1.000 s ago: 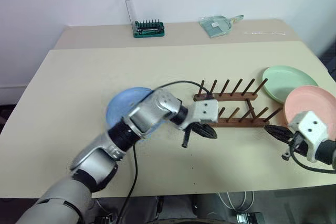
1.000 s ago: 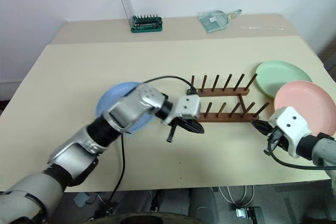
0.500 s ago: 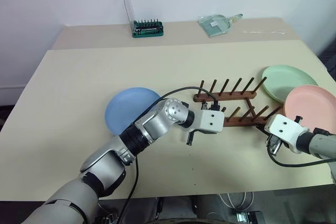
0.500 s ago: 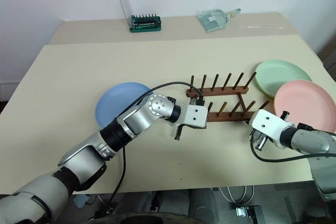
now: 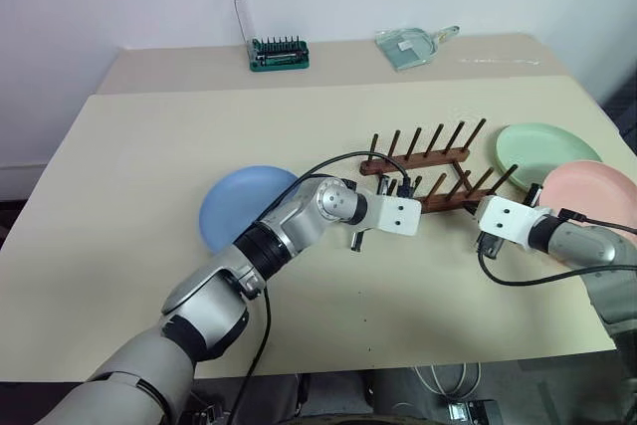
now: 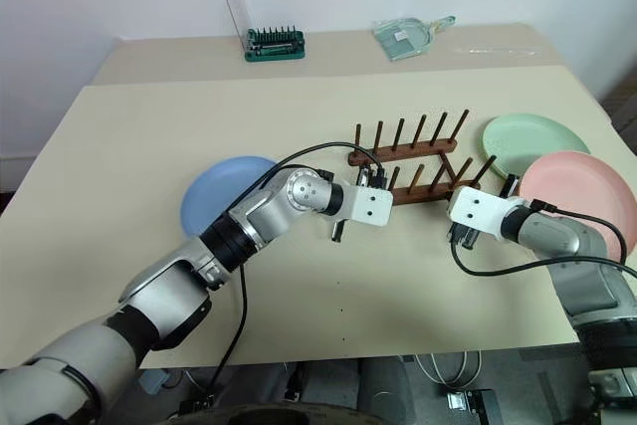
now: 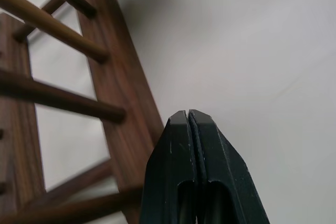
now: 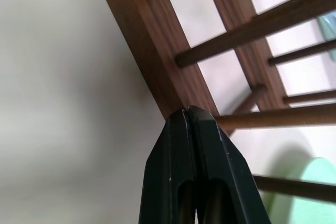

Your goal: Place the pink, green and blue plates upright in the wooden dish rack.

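Wooden dish rack (image 5: 430, 172): dark brown, two rails of upright pegs, standing askew near the middle-right of the tabletop (image 5: 149, 176); every slot empty. Both my pincers press against its near rail, one at each end, apparently to nudge and square it for loading.

Left pincer (image 7: 190, 124): fingers together, holding nothing, tip against the near rail's left end.

Right pincer (image 8: 187, 119): fingers together, holding nothing, tip against the near rail's right end.

Blue plate (image 5: 244, 205): flat on the tabletop, left of the rack, partly under my left forearm.

Green plate (image 5: 545, 146): flat, just right of the rack.

Pink plate (image 5: 592, 191): flat, nearer me, its edge overlapping the green one.

No plate racked yet.

Green tool-bit holder (image 5: 280, 53) and a clear dustpan (image 5: 411, 47): far edge, well apart, uninvolved.
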{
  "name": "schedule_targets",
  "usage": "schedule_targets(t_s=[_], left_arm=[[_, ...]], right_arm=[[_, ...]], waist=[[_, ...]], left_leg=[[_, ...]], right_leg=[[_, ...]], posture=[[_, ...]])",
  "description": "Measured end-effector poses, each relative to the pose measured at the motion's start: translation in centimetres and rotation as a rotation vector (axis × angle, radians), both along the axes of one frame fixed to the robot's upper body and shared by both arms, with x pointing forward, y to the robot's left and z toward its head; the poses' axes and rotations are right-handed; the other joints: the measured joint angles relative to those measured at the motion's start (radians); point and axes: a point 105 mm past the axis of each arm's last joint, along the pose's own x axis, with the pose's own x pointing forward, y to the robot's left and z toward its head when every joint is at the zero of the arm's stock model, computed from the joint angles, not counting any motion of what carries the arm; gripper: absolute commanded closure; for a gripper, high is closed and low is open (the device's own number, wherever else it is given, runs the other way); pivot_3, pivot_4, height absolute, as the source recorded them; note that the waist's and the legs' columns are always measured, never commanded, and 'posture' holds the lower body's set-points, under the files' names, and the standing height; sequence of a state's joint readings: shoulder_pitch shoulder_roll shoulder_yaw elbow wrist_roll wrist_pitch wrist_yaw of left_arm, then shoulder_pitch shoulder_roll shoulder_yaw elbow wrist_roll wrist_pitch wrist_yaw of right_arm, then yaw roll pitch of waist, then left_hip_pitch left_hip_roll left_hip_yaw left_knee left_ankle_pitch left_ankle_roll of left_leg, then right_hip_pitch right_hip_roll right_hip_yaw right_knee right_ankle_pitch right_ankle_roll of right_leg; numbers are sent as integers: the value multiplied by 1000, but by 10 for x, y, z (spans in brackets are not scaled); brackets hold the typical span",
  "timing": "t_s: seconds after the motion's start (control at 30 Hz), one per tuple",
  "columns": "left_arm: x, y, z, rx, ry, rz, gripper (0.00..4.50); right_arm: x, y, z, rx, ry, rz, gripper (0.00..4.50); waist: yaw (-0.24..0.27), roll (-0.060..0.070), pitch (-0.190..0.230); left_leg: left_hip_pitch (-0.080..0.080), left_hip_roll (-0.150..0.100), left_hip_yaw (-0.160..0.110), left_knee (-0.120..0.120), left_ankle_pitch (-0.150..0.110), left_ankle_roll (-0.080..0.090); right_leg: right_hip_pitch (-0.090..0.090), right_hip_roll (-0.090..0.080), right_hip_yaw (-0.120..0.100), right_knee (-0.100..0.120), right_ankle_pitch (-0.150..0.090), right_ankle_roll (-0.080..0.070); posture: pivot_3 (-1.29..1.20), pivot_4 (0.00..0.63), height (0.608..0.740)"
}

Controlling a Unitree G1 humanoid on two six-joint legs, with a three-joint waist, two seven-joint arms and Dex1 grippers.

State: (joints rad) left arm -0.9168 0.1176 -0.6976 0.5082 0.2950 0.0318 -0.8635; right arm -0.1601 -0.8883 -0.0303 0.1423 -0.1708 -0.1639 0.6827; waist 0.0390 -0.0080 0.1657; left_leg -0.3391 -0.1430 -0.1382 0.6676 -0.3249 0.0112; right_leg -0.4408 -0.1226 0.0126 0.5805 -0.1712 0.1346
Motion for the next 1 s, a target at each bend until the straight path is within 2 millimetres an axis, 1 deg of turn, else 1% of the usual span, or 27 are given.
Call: schedule_targets(t_s=[0.2, 0.27, 0.5, 0.57, 0.67, 0.87, 1.0], left_arm=[[10, 4, 1, 2, -27, 34, 4494], [17, 8, 3, 14, -52, 50, 4494], [33, 19, 6, 15, -75, 109, 4494], [36, 22, 6, 14, -76, 118, 4494], [38, 23, 7, 12, -90, 120, 4494], [31, 16, 6, 5, -64, 87, 4494], [11, 11, 6, -40, 66, 36, 4494]], right_arm=[[15, 12, -2, 8, -41, 35, 4472], [20, 15, -1, 12, -46, 37, 4472], [21, 21, -5, 27, -48, 54, 4472], [20, 23, -10, 26, -32, 57, 4472], [20, 23, -11, 21, -28, 55, 4472], [20, 18, -15, 24, -20, 38, 4472], [19, 18, -14, 26, -20, 36, 4472]], waist=[[-3, 0, 0], [-3, 0, 0], [-3, 1, 0], [-3, 1, -1], [-3, 1, -1], [-2, 1, -1], [-3, 1, -1]], left_leg=[[1, 1, 2, 0, 0, 0], [1, 1, 2, 0, 0, -1], [1, 1, 2, 0, 0, -1], [0, 1, 2, 0, 0, -1], [0, 1, 2, 0, 0, -1], [0, 1, 2, 0, 0, 0], [0, 1, 2, 0, 0, 0]], right_leg=[[0, 2, 2, 0, 2, -1], [0, 2, 2, 0, 3, -1], [0, 2, 2, -1, 3, -1], [-1, 2, 2, -1, 3, -1], [-1, 2, 2, -1, 3, -1], [-1, 2, 2, -1, 3, -1], [-2, 2, 2, 0, 3, -1]], posture=[[0, 150, 740], [0, 150, 740], [0, 150, 740], [0, 150, 740], [0, 150, 740], [0, 150, 740], [0, 150, 740]])
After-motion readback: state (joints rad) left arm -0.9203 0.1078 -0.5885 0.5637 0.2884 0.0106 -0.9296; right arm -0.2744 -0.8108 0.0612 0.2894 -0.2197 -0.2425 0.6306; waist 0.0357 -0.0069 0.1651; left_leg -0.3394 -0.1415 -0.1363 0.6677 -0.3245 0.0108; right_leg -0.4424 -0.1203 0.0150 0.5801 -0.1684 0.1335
